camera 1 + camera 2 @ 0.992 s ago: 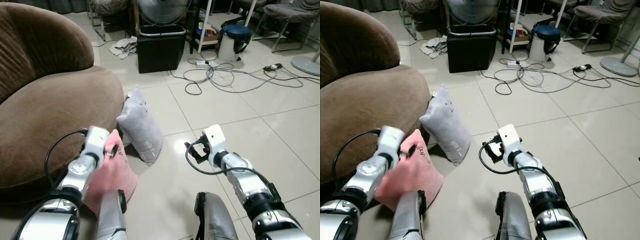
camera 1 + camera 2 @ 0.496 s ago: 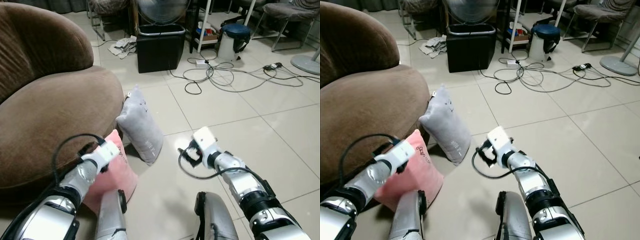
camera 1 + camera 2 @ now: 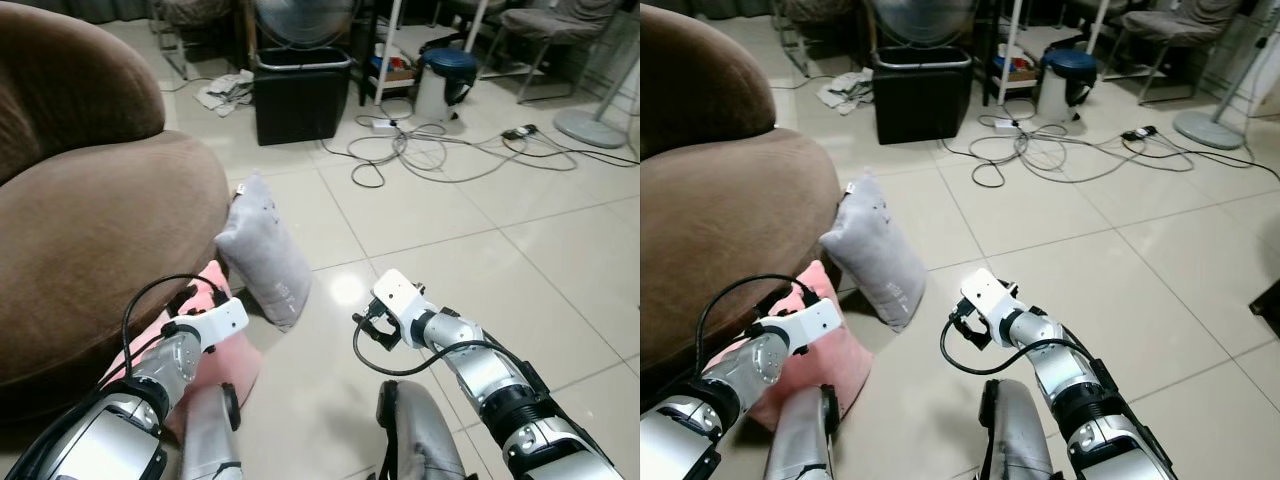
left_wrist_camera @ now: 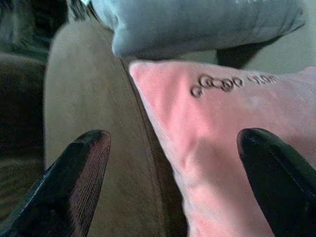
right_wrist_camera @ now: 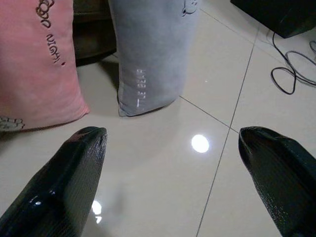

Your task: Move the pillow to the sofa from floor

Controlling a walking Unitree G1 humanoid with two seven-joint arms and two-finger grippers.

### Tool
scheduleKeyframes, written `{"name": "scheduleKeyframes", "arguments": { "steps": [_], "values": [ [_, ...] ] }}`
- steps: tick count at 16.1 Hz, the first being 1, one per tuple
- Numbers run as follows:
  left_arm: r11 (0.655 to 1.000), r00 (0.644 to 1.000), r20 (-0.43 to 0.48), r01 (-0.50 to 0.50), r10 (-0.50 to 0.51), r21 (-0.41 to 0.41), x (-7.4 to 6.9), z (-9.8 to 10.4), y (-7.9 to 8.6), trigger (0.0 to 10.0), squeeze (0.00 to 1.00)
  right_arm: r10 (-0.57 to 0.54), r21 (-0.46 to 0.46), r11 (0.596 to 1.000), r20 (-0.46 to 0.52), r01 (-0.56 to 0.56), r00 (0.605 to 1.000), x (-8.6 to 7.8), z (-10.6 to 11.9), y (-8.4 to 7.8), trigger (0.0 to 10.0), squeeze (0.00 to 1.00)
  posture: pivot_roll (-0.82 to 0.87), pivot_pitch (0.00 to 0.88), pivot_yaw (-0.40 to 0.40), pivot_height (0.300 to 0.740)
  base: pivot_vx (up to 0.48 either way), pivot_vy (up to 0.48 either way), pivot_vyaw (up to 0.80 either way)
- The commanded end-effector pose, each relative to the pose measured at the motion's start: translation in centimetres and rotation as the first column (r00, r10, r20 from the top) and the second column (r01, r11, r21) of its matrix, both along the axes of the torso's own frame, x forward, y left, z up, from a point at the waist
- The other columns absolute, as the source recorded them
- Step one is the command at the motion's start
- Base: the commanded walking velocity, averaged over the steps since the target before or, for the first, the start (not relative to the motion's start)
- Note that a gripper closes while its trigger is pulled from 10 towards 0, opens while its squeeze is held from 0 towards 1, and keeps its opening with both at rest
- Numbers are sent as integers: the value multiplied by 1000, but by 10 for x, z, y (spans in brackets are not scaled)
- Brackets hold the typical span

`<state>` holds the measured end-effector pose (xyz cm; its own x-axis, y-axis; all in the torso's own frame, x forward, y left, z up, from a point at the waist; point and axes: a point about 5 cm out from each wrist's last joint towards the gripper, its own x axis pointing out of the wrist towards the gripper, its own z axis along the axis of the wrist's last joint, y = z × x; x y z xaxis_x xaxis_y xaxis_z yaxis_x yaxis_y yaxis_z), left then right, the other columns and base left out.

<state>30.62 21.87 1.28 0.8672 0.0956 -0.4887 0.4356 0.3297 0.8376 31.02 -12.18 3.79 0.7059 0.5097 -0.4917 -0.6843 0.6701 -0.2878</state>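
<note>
A pink pillow (image 3: pixel 236 358) with dark lettering stands on the tiled floor, leaning against the front of the brown sofa (image 3: pixel 90 230). A grey pillow (image 3: pixel 265 255) leans on the sofa just beyond it. My left gripper (image 4: pixel 173 143) is open at the pink pillow's upper edge, one finger (image 4: pixel 79 173) over the sofa side and the other (image 4: pixel 276 177) over the pink fabric. My right gripper (image 5: pixel 173 140) is open low over the bare tiles, pointing at both pillows from a short way off, with nothing between its fingers.
A black bin (image 3: pixel 300 90) stands behind the pillows. A tangle of cables (image 3: pixel 420 150) lies on the floor near a blue-lidded container (image 3: pixel 443 80). A fan base (image 3: pixel 590 125) sits at the far right. My own knees (image 3: pixel 420 440) are at the bottom.
My left gripper has sunk lower along the pink pillow's top edge. My right gripper has dropped slightly toward the floor. The camera has drifted a little.
</note>
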Motion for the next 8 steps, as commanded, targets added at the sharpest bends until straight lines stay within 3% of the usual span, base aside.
{"name": "scheduleKeyframes", "arguments": {
  "steps": [1, 2, 3, 4, 6, 7, 8],
  "values": [
    [1000, 999, 37, -1, 1, 0, 6, 6, -3, 10000, 0, 23, -14, 1000, 29, -23, 999, 7, 10, 0, 10000, 0, -55, 0, -108, 526, 0, 0, 0],
    [973, 986, 73, -134, 149, -186, 10, 11, 0, 10000, 0, 13, 12, 1000, 28, -13, 1000, 10, 16, 0, 10000, 0, -59, 0, -107, 526, 0, 0, 0],
    [770, 919, 20, -319, 395, -552, 14, 17, 2, 10000, 0, 9, 25, 1000, 32, -9, 999, 14, 21, -4, 10000, 0, -59, 0, -107, 526, 0, 0, 0],
    [453, 838, -144, -420, 527, -787, 15, 15, 1, 10000, 0, -8, 44, 999, 26, 6, 1000, 16, 25, -9, 10000, 0, -56, 0, -116, 526, 0, 0, 0],
    [263, 815, -255, -437, 521, -860, 12, 11, -2, 10000, 0, -20, 73, 997, -27, 22, 999, 14, 21, -14, 10000, 0, -66, 0, -136, 526, 0, 0, 0],
    [109, 795, -338, -447, 503, -888, 10, 7, -9, 10000, 0, -21, 72, 997, -46, 24, 999, 14, 20, -16, 10000, 0, -80, 0, -144, 526, 0, 0, 0],
    [-38, 800, -415, -444, 432, -895, 8, 2, -21, 10000, 0, -23, 61, 998, -56, 27, 998, 13, 19, -20, 10000, 0, -86, 0, -145, 526, 0, 0, 0]
  ]
}}
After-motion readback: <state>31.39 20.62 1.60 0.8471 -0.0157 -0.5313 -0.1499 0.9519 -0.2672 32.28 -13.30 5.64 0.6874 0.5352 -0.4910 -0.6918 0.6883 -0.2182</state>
